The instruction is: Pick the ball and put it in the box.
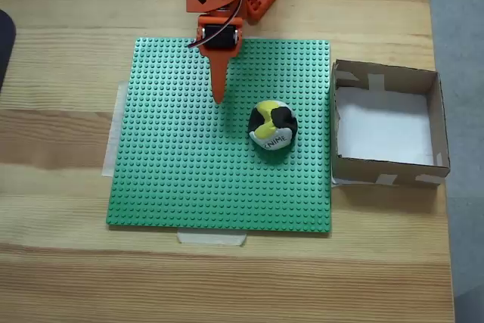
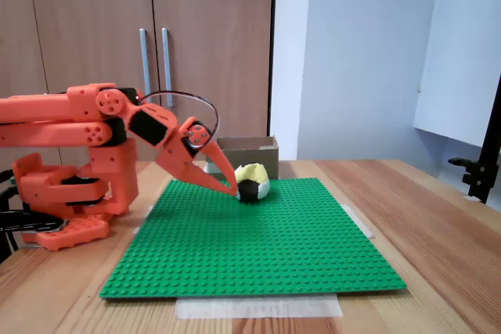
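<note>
The ball (image 1: 272, 125) with yellow, black and white patches rests on the green studded baseplate (image 1: 189, 179), right of its centre; it also shows in a fixed view from the side (image 2: 253, 181). The brown cardboard box (image 1: 434, 122) with a white bottom stands just off the baseplate's right edge, and its wall shows behind the ball from the side (image 2: 246, 149). My orange gripper (image 1: 218, 96) points down over the plate, up and left of the ball and apart from it. Its jaws look closed together with nothing held; from the side the gripper (image 2: 229, 187) hangs above the plate.
The baseplate is taped to a wooden table (image 1: 68, 262). The arm's orange base (image 2: 66, 193) sits at the table's back edge. A dark object (image 1: 4, 43) pokes in at the left edge. Wooden cabinet doors (image 2: 156, 52) stand behind the table.
</note>
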